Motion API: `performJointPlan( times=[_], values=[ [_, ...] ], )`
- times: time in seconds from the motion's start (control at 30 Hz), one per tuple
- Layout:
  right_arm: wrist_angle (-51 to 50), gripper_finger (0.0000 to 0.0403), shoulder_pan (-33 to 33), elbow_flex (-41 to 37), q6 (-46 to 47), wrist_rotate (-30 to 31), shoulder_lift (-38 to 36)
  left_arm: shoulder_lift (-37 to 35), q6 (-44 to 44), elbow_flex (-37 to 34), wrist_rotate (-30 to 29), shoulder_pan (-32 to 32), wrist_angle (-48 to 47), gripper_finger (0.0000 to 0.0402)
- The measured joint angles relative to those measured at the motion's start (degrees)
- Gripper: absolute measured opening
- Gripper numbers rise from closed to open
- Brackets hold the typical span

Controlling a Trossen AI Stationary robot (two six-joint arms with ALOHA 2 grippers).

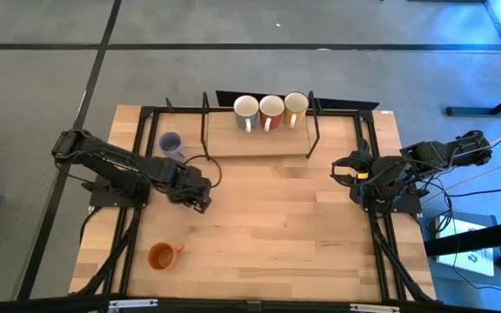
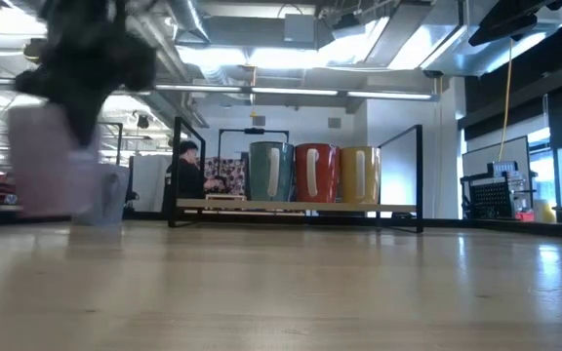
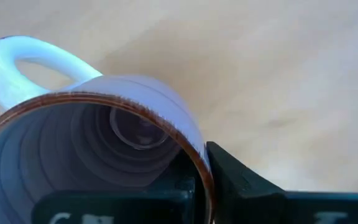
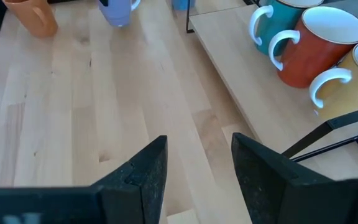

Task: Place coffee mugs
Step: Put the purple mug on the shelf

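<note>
Left wrist view showed the left gripper (image 3: 197,186) clamped on the rim of a lavender mug (image 3: 104,149), one finger inside and one outside. Three mugs (image 1: 270,111) were on the shelf (image 1: 259,143) already, with another lavender mug (image 1: 172,145) and an orange mug (image 1: 162,256) loose on the table (image 1: 277,226). The right gripper (image 4: 194,168) waited partly open near its side. My worry: a thin rim pinch could let it swing or slip when lifted.

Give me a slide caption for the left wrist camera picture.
Left gripper shut on the rim of a lavender ceramic mug with a white handle, above the pale wooden table.
</note>
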Motion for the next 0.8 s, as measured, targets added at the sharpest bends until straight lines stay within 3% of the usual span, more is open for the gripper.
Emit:
performJointPlan(
  times=[0.1, 0.2, 0.4, 0.6, 0.8],
  values=[
    [0.5, 0.0166, 0.0, 0.0, 0.3, -1.0, 0.0, 1.3, 9.5, 7.2, -4.1, -1.7, 0.7, 0.0012],
    [1.2, 0.0166, 0.0, 0.0, 0.5, -3.0, 0.0, 4.5, 25.5, 15.6, -7.1, -3.6, 2.8, 0.0012],
    [3.2, 0.0166, 0.0, 0.0, 0.5, -5.6, 0.0, 16.4, 56.3, 32.0, -6.6, -6.2, 1.9, 0.0012],
    [4.5, 0.0166, 0.0, -1.4, 1.7, -6.1, 0.0, 29.0, 72.9, 44.4, -5.2, -6.3, -4.4, 0.0021],
    [9.2, 0.0166, 0.1, -7.5, 4.9, -9.4, 0.0, 37.0, 87.2, 49.3, -1.0, -6.1, -6.0, 0.0014]
  ],
)
